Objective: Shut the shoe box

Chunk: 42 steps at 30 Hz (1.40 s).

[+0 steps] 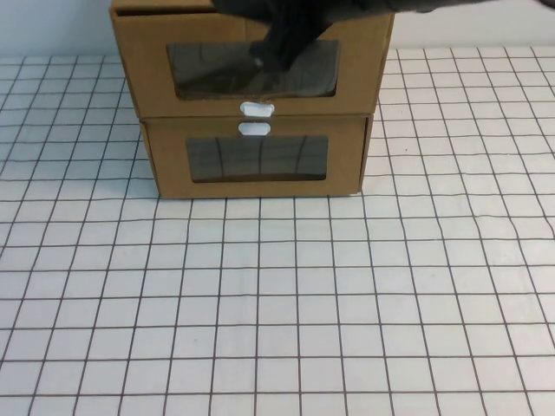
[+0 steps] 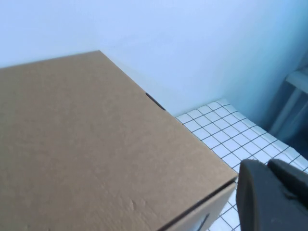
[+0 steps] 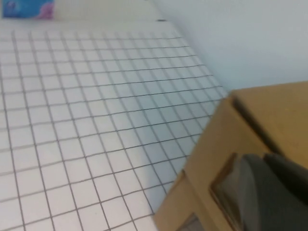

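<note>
The left tool sits by the top corner of the stacked boxes; whether it is open cannot be told. The shoe box rests atop a like lower box on the gridded bench. The right tool hangs at its window, grip unclear.

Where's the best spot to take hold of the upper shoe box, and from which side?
Pinch the white pull tab on the shoe box's lower front edge, coming from the robot's side: the front is otherwise a panel with a large clear window, so the tab looks like its only handle. The right gripper is at its window; the left gripper is over the top.
</note>
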Each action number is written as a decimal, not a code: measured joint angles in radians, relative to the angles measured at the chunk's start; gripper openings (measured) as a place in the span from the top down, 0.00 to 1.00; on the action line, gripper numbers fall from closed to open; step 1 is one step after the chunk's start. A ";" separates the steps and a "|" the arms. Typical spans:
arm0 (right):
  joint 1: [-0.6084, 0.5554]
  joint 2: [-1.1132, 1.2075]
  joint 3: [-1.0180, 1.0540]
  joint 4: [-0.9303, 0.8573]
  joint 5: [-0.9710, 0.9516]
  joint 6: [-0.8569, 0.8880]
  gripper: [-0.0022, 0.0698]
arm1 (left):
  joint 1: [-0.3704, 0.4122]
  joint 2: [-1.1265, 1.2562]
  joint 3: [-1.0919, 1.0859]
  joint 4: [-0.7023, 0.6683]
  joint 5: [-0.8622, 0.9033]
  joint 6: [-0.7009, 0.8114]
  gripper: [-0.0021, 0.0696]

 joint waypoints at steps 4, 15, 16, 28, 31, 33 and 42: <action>-0.036 -0.092 0.000 -0.126 0.032 0.262 0.99 | 0.000 -0.096 0.036 0.037 0.044 -0.002 0.97; -0.130 -0.481 0.345 -0.234 -0.095 0.537 0.99 | 0.000 -0.508 0.462 0.085 0.048 0.033 0.97; -0.130 -0.532 0.400 -0.234 -0.117 0.547 0.99 | 0.000 -0.561 0.530 0.089 0.030 0.035 0.97; -0.132 -1.104 0.951 -0.340 -0.232 0.758 0.99 | 0.000 -1.140 1.250 0.093 -0.329 0.062 0.97; -0.132 -1.224 1.039 -0.496 -0.232 0.907 0.99 | 0.000 -1.226 1.371 0.093 -0.369 0.029 0.97; -0.132 -1.306 1.096 -0.642 -0.217 1.032 0.99 | 0.000 -1.281 1.445 0.090 -0.392 0.021 0.97; -0.134 -1.606 1.320 -0.965 -0.108 1.306 0.99 | 0.000 -1.508 1.672 0.088 -0.444 0.005 0.97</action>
